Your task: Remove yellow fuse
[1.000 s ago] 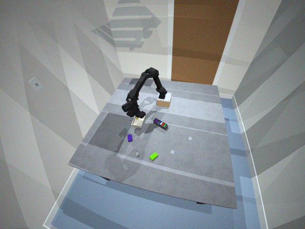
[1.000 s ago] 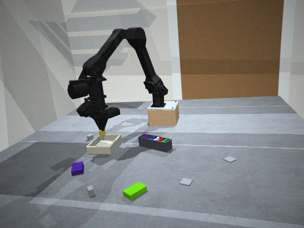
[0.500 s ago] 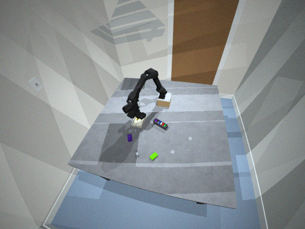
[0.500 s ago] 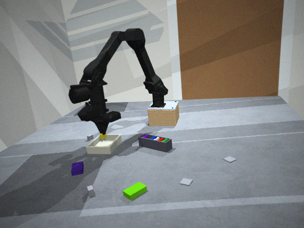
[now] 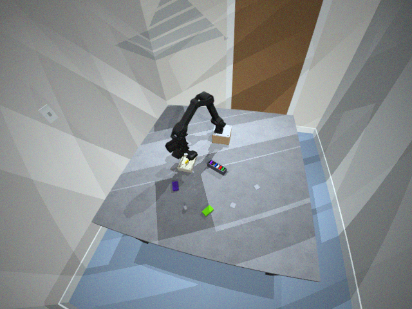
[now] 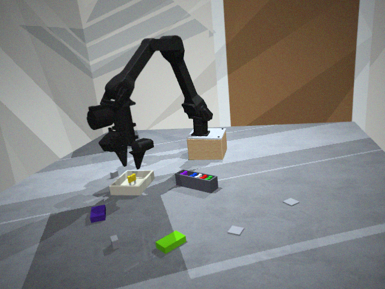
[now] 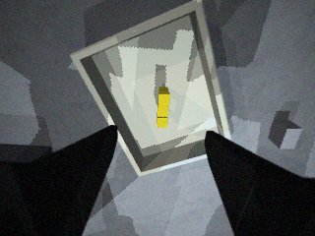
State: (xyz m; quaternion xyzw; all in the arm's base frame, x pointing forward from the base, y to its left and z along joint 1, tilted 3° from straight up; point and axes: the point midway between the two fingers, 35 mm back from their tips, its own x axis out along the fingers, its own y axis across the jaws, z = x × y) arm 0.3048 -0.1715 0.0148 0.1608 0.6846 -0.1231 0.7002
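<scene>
The yellow fuse lies inside the cream tray, clear of my fingers. My gripper is open and empty, hanging a little above the tray. The dark fuse block stands to the right of the tray with several coloured fuses in it.
The arm's base sits on a wooden box behind the block. A purple block, a green block, small grey cubes and flat grey tiles lie on the table.
</scene>
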